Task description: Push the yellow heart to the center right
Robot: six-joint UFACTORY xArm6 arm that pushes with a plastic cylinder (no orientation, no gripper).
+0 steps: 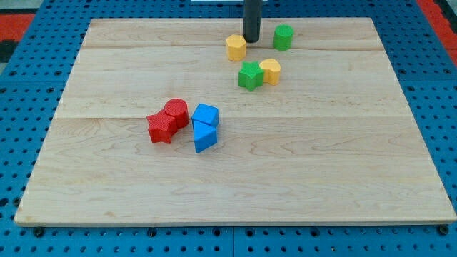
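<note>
The yellow heart (pixel 270 71) lies in the upper middle of the wooden board (pixel 343 164), touching the right side of a green star (pixel 250 76). My tip (pixel 251 40) stands near the view's top, above and to the left of the heart and apart from it. The tip is just right of a yellow hexagon (pixel 235 47) and left of a green round block (pixel 283 36).
A red round block (pixel 176 111) and a red star (pixel 162 128) sit together left of centre. A blue cube (pixel 206 115) and a blue triangle (pixel 204 136) lie just right of them. Blue pegboard surrounds the board.
</note>
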